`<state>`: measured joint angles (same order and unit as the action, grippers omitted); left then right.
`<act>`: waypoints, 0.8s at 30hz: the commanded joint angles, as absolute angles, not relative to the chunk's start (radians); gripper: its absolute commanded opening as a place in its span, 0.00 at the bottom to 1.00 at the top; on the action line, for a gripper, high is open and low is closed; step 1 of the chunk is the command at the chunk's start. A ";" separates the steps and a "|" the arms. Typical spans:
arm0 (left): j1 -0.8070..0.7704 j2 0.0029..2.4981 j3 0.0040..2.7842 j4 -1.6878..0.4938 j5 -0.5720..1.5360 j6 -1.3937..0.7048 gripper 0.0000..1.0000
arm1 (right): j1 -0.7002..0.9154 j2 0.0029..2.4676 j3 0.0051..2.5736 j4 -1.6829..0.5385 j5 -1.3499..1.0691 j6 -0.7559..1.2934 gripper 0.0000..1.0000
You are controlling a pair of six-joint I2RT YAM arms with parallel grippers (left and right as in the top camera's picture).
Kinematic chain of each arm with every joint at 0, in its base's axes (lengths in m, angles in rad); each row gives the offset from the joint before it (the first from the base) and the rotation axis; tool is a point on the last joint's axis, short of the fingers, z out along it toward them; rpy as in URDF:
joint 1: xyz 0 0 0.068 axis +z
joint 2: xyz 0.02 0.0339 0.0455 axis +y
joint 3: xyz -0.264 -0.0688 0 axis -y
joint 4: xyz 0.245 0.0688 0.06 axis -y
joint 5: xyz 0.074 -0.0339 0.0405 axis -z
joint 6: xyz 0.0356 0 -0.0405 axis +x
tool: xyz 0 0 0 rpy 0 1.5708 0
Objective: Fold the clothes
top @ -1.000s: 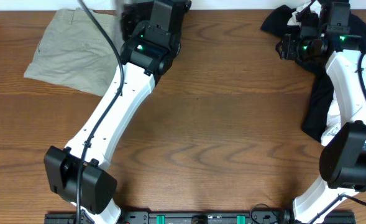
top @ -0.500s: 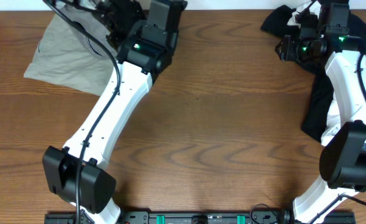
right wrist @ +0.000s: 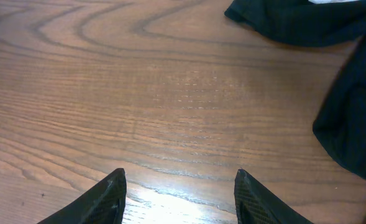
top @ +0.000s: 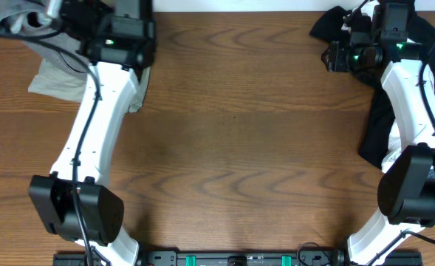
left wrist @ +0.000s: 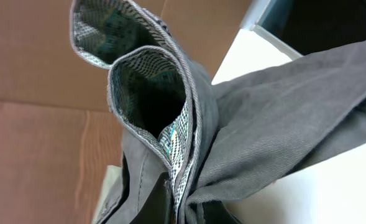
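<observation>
The grey shorts (left wrist: 257,124) hang bunched from my left gripper (left wrist: 179,208), which is shut on the fabric by the waistband, whose patterned lining shows. In the overhead view the left gripper (top: 40,15) holds the grey shorts (top: 10,16) raised at the table's far left corner. The beige shorts (top: 55,74) lie flat on the table below it, partly hidden by the arm. My right gripper (top: 329,58) is open and empty well above bare wood (right wrist: 179,186), left of a pile of black garments (top: 383,111), which also shows in the right wrist view (right wrist: 350,124).
The wooden table (top: 239,148) fills the middle between both arms. A brown cardboard surface (left wrist: 33,50) and a white surface (left wrist: 332,199) show behind the hanging shorts. The right arm covers part of the black pile.
My left arm has swung left from the back middle to the far left corner, and the grey shorts now show in its gripper. The right gripper has barely shifted.
</observation>
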<state>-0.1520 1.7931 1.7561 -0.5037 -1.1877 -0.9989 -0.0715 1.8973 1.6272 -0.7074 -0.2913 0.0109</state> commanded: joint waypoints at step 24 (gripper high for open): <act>0.121 1.763 1.771 -0.836 -0.433 -1.151 0.06 | -0.022 1.902 1.619 -0.685 -0.295 0.015 0.56</act>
<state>0.0933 1.7931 1.7561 -0.8234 -0.5041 -1.0817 -0.0383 1.8973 1.6268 -0.6899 -0.2913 0.0109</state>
